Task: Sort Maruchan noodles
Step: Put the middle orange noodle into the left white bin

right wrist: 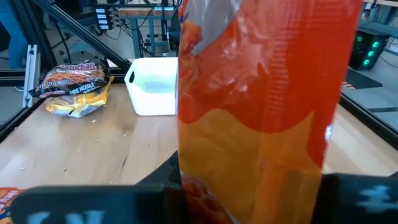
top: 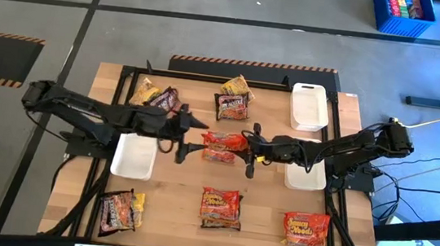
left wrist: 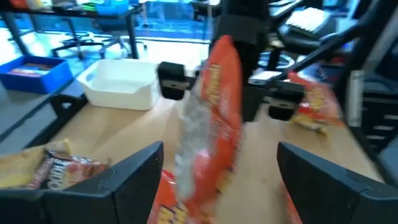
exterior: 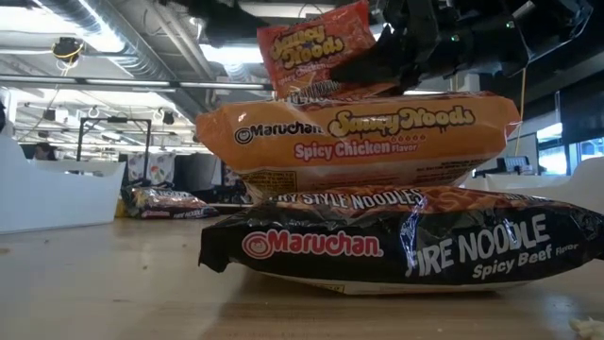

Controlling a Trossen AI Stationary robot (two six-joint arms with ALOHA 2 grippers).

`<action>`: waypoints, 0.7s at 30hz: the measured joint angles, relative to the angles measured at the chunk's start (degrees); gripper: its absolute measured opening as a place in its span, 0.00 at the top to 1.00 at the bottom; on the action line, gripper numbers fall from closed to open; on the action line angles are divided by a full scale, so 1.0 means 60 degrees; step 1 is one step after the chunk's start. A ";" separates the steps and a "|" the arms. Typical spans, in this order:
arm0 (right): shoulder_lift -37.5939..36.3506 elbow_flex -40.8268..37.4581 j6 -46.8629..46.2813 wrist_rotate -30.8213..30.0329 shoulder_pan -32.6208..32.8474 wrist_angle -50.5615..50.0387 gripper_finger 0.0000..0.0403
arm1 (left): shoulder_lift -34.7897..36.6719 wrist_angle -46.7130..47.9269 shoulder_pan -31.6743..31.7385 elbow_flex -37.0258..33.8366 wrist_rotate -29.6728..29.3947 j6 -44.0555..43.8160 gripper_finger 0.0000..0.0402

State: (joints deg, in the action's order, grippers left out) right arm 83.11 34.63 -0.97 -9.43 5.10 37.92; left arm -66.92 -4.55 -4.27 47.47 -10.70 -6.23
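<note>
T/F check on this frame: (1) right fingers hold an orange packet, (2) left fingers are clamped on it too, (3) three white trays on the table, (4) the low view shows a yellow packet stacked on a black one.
1. True. The right gripper is shut on the red-orange packet at the table's middle.
2. False. The left gripper has its fingers spread open either side of the packet, not gripping.
3. True. One white tray at the far right, another under the right arm, a third on the left.
4. False. An orange Spicy Chicken packet lies on the black Fire Noodle packet.
</note>
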 joint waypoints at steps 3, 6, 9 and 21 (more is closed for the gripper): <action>0.0000 0.0000 0.0000 0.0004 0.0000 0.0015 0.77 | -0.0701 0.0320 0.0203 0.0768 0.0421 0.0393 0.23; 0.0000 0.0000 0.0000 0.0004 0.0000 0.0025 0.77 | -0.1426 0.1301 0.0333 0.1885 0.0819 0.0557 0.22; 0.0000 0.0000 -0.0007 0.0004 0.0000 0.0024 0.77 | -0.2113 0.2829 0.0427 0.3086 0.0931 0.0639 0.22; 0.0000 0.0000 -0.0033 0.0005 -0.0004 -0.0038 0.77 | -0.4879 0.7919 0.0902 0.7119 0.1413 0.0646 0.22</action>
State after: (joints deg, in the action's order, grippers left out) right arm 83.11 34.63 -1.17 -9.40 5.08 37.69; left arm -96.20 42.97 1.14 90.18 -2.22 -2.35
